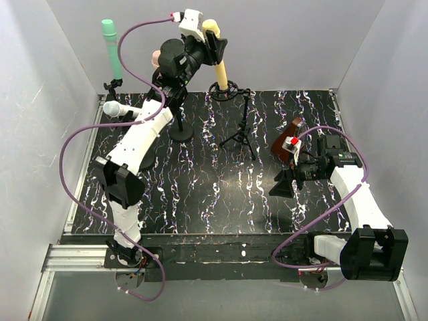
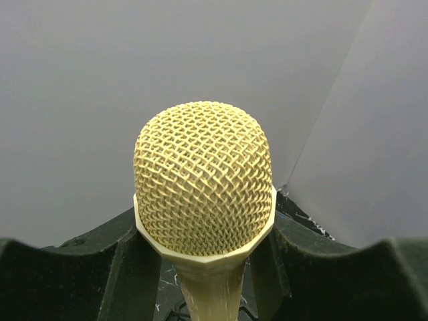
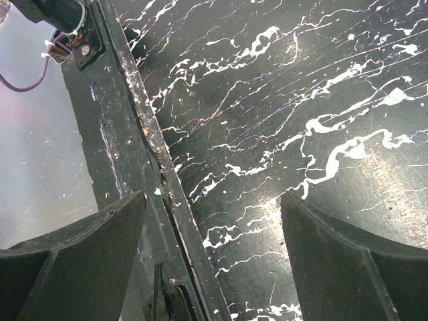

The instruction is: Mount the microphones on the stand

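The yellow microphone [image 1: 218, 59] stands tilted at the back, its foot in a round black holder [image 1: 225, 90]. My left gripper [image 1: 212, 41] is shut on it just under the head; in the left wrist view the mesh head [image 2: 200, 177] fills the middle, with the gripper [image 2: 204, 267] either side of the neck. The mint green microphone [image 1: 110, 50] stands upright on a stand [image 1: 114, 85] at the back left. The white microphone [image 1: 116, 109] points left beside my left arm. A bit of the peach-pink microphone [image 1: 156, 59] shows behind the left wrist. My right gripper [image 1: 284, 184] [image 3: 214, 267] is open and holds nothing.
A black tripod stand [image 1: 242, 130] stands mid-table with the yellow microphone's round holder on it. A pole with a round base [image 1: 180, 134] rises under my left arm. A brown wedge-shaped object [image 1: 286, 142] sits just behind the right wrist. The table's front edge [image 3: 144, 144] shows on the left in the right wrist view.
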### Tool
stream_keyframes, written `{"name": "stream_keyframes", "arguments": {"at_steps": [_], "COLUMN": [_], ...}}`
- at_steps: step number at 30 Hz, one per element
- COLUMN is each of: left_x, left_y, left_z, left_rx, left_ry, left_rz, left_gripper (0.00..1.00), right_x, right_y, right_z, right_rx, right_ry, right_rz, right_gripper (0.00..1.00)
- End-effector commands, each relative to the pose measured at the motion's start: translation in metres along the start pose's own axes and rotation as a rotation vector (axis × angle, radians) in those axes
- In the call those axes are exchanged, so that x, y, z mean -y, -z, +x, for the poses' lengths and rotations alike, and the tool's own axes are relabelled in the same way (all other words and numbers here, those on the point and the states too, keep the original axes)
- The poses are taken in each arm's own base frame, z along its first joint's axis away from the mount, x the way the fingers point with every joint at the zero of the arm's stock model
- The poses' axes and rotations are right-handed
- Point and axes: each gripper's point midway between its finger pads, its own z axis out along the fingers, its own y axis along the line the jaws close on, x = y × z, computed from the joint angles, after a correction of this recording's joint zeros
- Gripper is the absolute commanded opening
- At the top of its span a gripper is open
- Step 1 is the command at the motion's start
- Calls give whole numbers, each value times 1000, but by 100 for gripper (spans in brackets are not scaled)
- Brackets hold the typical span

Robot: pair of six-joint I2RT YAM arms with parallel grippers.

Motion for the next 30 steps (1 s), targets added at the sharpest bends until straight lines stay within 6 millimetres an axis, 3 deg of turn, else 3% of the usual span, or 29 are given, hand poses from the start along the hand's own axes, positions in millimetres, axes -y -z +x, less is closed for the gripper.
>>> {"name": "stream_keyframes", "arguments": {"at_steps": [1, 10, 14, 16, 18, 19, 22, 30], "left_x": [-6, 1, 3, 0, -2, -3, -8, -4], "left_y": [-4, 7, 21, 27, 31, 33, 40, 65], "left_z": [12, 57, 99, 107, 109, 108, 93, 50], "left_rx": [-13, -127, -225, -234, -241, -246, -240, -222], "left_ry": [-10, -10, 29, 56, 81, 88, 97, 62], "left_rz": [-9, 53, 72, 52, 30, 20, -29, -17], "left_gripper": [0, 0, 0, 22, 59, 72, 95, 98], "right_x": [-2, -1, 0, 0, 1, 1, 2, 4], "right_y": [1, 0, 0, 0, 0, -1, -1, -1], "right_z": [0, 1, 1, 2, 3, 3, 4, 5], "right_rx": [6, -1, -2, -5, -7, -7, -11, -19], "right_ry": [13, 8, 6, 3, 0, -2, -7, -9], "right_rz": [-9, -10, -10, -11, -10, -11, -12, -7], "right_gripper": [89, 89, 89, 89, 89, 89, 90, 90]}}
